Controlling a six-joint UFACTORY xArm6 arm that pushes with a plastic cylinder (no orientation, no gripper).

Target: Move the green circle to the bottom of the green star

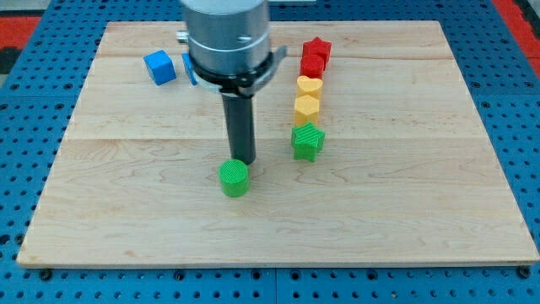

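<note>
Single view, raised, angled down across whole wooden board (405,211)

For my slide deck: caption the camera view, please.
My tip sits just above the green circle, left of the green star on the wooden board.

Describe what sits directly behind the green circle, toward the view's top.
My tip stands right behind the green circle, close to its top edge. Whether they touch cannot be told. The rod hides the board behind it.

Wooden board (126,219) carries green circle (234,178), green star (308,141), yellow heart, yellow hexagon (308,87), red blocks (315,56), blue cube (159,67).
</note>
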